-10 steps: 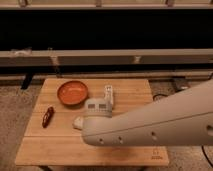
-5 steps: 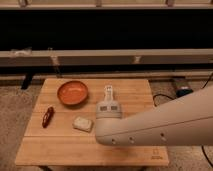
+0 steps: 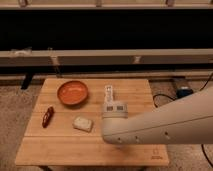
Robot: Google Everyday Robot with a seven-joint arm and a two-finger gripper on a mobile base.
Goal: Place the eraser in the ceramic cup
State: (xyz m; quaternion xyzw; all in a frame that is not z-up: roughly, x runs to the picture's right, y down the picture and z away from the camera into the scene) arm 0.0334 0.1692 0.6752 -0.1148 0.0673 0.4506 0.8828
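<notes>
The eraser [image 3: 82,123], a small pale block, lies on the wooden table [image 3: 60,150] left of centre, below the orange bowl. The ceramic cup does not show; my arm covers the right half of the table. My arm's large pale link [image 3: 160,127] comes in from the right edge, and its rounded end stops just right of the eraser without touching it. My gripper itself is in view: it is at the far end of this link.
A wide orange bowl [image 3: 72,92] sits at the back left. A small dark-red oblong thing [image 3: 48,116] lies near the left edge. A long narrow white bar with dark marks [image 3: 109,97] lies at the back centre, its near end by my arm.
My arm link has moved to the right across the table, leaving the eraser fully uncovered. The things on the table have not moved.
</notes>
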